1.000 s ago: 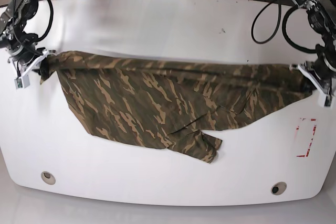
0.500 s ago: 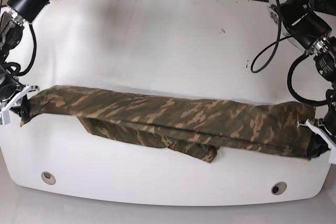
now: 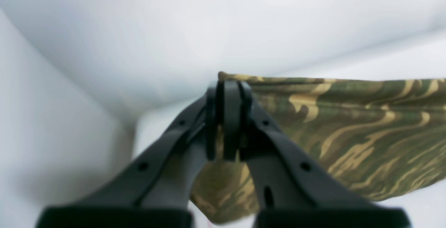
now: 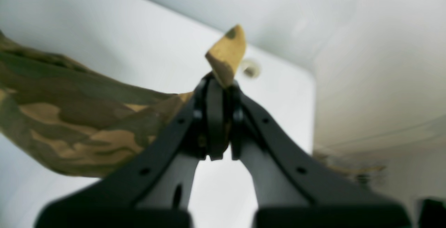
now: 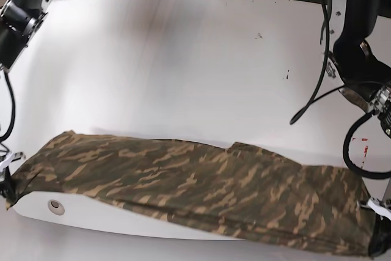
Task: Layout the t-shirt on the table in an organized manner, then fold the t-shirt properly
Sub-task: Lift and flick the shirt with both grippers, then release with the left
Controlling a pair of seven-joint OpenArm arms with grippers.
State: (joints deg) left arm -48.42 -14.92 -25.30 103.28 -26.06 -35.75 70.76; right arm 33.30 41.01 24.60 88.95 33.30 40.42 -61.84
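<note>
Two hands, both clamped on cloth. Left hand (image 3: 228, 116): dark fingers pressed together on a top corner of the t-shirt (image 3: 348, 130), a sliver of fabric edge showing just above the tips; in the base view this hand (image 5: 380, 244) sits at the lower right corner of the frame, at the shirt's end. Right hand (image 4: 217, 116): fingers likewise closed tight, a tan tab of cloth sticking up past the tips, the rest of the garment trailing off to the side; in the base view it (image 5: 6, 178) is mostly cut off at the left frame edge, beside the shirt's other end.

T-shirt (image 5: 195, 191): camouflage print of dark olive, brown and tan streaks, stretched long between the two hands as a wide band. It lies along the near edge of the table (image 5: 183, 59), its lower hem draped past that rim toward the right, its upper edge gently wavy with a small notch near the middle.

Table: glossy white, rounded corners. One round grommet hole (image 5: 55, 205) shows just below the shirt's left part. Red-and-white tape mark (image 5: 365, 148) near the right edge, partly behind a black cable (image 5: 317, 84). Small dark specks (image 5: 286, 76) on the far surface.
</note>
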